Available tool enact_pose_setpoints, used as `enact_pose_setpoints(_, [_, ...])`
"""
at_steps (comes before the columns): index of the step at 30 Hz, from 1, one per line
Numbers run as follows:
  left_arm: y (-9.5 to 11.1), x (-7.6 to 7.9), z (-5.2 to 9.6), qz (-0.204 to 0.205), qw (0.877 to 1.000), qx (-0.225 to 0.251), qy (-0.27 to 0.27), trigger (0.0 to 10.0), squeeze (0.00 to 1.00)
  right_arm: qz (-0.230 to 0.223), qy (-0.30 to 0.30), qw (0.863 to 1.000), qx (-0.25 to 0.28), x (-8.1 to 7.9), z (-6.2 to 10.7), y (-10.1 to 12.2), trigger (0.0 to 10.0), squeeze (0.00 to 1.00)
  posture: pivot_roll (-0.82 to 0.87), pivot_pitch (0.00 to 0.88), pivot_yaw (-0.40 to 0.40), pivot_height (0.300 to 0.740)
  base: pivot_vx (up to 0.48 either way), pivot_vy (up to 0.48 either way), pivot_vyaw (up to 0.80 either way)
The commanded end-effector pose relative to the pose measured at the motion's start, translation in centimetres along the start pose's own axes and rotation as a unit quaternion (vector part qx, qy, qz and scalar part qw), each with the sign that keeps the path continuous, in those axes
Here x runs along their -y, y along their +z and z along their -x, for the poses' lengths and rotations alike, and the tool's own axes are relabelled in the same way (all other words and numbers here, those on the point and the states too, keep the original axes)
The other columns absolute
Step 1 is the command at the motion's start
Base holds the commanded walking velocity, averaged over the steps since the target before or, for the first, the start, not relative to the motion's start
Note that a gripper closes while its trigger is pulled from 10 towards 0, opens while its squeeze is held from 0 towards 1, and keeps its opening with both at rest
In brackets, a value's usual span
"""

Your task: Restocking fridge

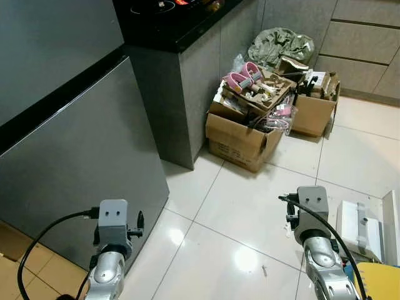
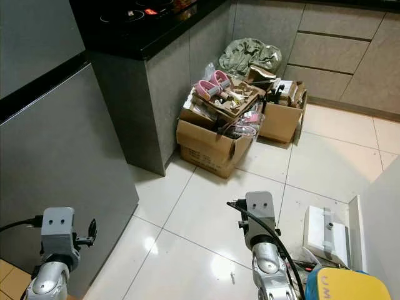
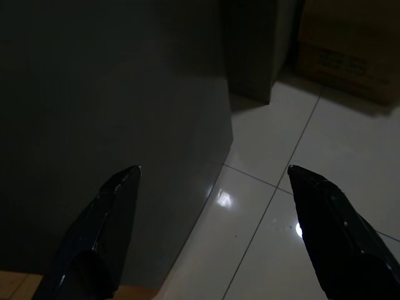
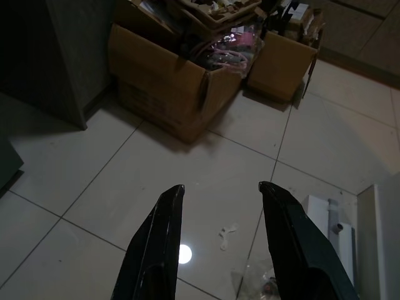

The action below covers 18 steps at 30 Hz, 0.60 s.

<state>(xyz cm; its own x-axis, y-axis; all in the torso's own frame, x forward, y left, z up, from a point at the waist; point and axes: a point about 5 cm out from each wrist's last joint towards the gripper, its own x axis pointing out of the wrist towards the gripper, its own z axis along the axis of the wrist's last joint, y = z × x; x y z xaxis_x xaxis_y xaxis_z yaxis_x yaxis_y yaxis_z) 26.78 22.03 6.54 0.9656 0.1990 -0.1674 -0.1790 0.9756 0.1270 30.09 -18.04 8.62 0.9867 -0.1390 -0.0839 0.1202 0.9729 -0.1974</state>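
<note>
Fridge stands shut at your left, doors closed. Your left pincer hangs spread apart, empty, just beside its lower door; your right pincer is parted, empty, above the floor. You're likely approaching; next, open the door. The head views show the cardboard boxes' clutter and table.

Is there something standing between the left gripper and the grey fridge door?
Nothing visible does: the open left gripper faces the grey fridge door directly across bare white floor tiles; the cardboard boxes stand farther right.
</note>
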Motion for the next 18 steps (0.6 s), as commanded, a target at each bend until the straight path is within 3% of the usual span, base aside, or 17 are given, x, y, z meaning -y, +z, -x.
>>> enact_pose_setpoints(1, [-0.65, 0.21, 0.21, -0.002, 1.0, -0.015, -0.003, 10.0, 0.0, -0.002, 0.003, 1.0, -0.009, -0.14, 0.41, -0.62, 10.0, 0.0, -0.12, 0.187, 0.055, 0.74, 0.461, 0.0, 0.0])
enact_pose_setpoints(18, [-0.64, 0.27, 0.19, -0.001, 1.0, -0.015, -0.004, 10.0, 0.0, -0.002, 0.007, 1.0, -0.012, -0.28, 0.45, -0.73, 10.0, 0.0, -0.11, 0.189, 0.054, 0.74, 0.454, 0.0, 0.0])
